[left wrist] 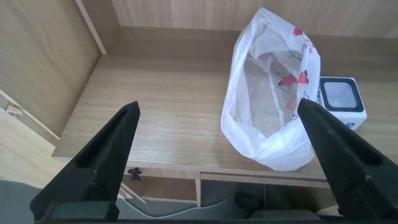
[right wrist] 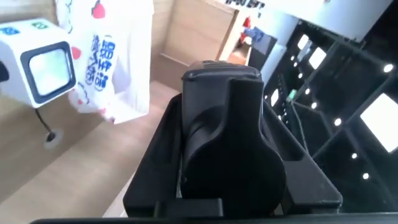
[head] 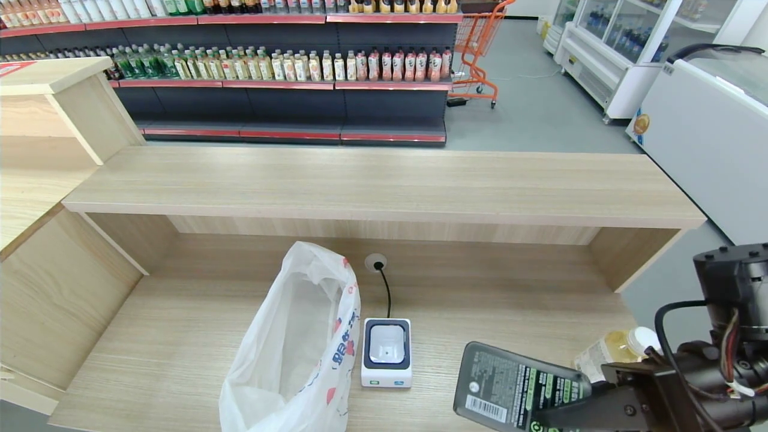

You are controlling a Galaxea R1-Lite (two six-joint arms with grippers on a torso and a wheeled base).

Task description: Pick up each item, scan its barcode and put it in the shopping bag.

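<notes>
A dark flat package point(head: 516, 387) with green print and a white barcode hangs over the counter's front right, and my right gripper point(head: 579, 405) is shut on its near end. Seen from the right wrist, the same package point(right wrist: 230, 143) rises as a black capped shape. The white barcode scanner point(head: 387, 352) point(right wrist: 37, 65) stands at mid-counter, to the left of the package, window facing up. Left of the scanner, touching it, the white shopping bag point(head: 294, 342) point(left wrist: 273, 93) stands with its mouth open. My left gripper point(left wrist: 217, 107) hovers open above the counter's front edge, left of the bag.
A bottle of yellow drink point(head: 618, 351) lies at the counter's right end behind my right arm. A raised wooden ledge point(head: 384, 186) runs along the back. The scanner's cable point(head: 386, 288) leads to a hole in the counter. Bare counter point(head: 150, 348) lies left of the bag.
</notes>
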